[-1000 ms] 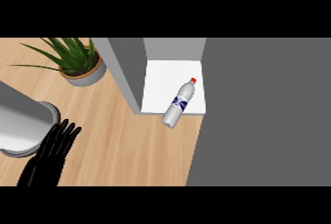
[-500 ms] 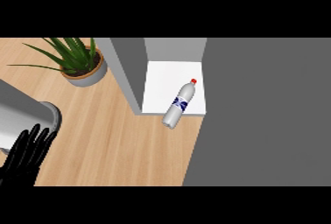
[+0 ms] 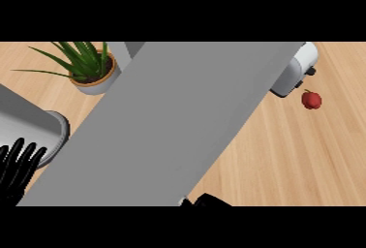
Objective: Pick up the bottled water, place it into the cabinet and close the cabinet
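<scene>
A broad grey cabinet door (image 3: 178, 121) slants across the middle of the head view, from the top right down to the lower left. It hides the cabinet's inside, and no bottled water shows. At the lower left edge my left hand (image 3: 18, 167) is open, its fingers straight and pointing up, a little left of the door. Only a small black part of my right hand (image 3: 205, 200) shows at the bottom, right by the door's lower corner.
A potted green plant (image 3: 91, 70) stands at the upper left. A grey round pot (image 3: 32, 126) sits at the left, just above my left hand. A white toaster (image 3: 297, 72) and a red pepper (image 3: 311, 99) lie on the wooden counter (image 3: 286, 155) at the right.
The grey door has swung left across the view, covering the white shelf and the lying bottle. The counter at the right with the toaster and pepper has come into sight. My right hand now shows.
</scene>
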Motion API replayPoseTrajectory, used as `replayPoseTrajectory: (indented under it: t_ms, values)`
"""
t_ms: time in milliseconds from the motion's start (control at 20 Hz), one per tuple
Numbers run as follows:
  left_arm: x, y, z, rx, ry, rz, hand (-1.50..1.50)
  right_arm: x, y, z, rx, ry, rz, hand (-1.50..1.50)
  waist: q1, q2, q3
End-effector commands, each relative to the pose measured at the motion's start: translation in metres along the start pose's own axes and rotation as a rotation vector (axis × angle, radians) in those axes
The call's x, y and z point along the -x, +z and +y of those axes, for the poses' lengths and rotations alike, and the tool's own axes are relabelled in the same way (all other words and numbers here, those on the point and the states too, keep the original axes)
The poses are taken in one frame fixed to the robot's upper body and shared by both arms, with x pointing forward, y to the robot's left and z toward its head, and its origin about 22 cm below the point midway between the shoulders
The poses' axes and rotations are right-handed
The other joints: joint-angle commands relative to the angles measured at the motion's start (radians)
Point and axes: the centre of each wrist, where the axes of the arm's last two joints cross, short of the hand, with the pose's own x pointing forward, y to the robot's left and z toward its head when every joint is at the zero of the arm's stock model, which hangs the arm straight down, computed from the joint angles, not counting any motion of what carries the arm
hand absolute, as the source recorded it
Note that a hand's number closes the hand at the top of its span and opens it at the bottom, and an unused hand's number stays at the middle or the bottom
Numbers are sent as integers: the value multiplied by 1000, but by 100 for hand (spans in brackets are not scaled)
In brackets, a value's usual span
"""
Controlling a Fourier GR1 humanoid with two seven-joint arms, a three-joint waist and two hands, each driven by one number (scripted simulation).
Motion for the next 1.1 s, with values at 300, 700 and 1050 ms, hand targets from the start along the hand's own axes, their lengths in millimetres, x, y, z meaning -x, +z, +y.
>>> replayPoseTrajectory:
  t_ms: [300, 700, 1050]
  values:
    - [-30, -4, 0, 13, 7, -27, -150, -1, -88, 35, 152, -71, 11, 150, 20, 18, 4]
    - [-49, -9, -1, 20, 6, -13, -150, -7, -136, 4, -45, -112, 115, 150, 13, 26, 6]
    - [-49, 7, -7, 5, -2, -22, -150, 21, -142, -54, -166, -165, 182, 150, -4, 22, 6]
